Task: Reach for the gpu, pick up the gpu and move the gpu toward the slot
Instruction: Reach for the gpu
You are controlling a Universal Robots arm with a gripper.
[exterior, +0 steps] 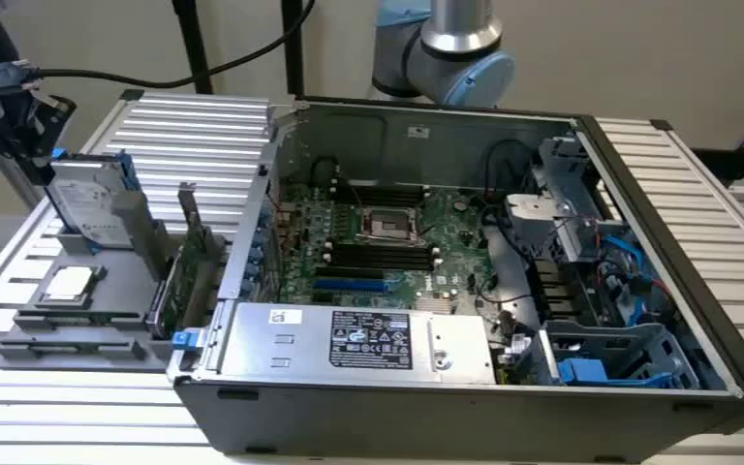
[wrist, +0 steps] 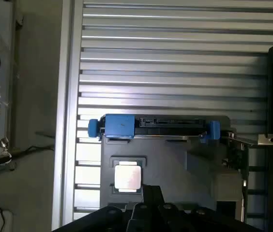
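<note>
ribbed tabletop (exterior: 682, 165) held the gpu (exterior: 191, 276) edge-on beside the computer case (exterior: 476, 397); i judged it light, stiff, fragile, best gripped by its top edge. i couldn't tell my end effector's (wrist: 148, 210) opening.

Arm (exterior: 460, 44) running off the exterior view's upper edge, gpu (exterior: 189, 276) standing edge-on, hiding its face

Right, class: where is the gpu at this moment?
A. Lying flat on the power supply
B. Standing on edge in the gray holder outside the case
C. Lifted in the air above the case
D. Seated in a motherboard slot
B: the gpu stands on edge in the gray holder, just outside the case wall.
</note>
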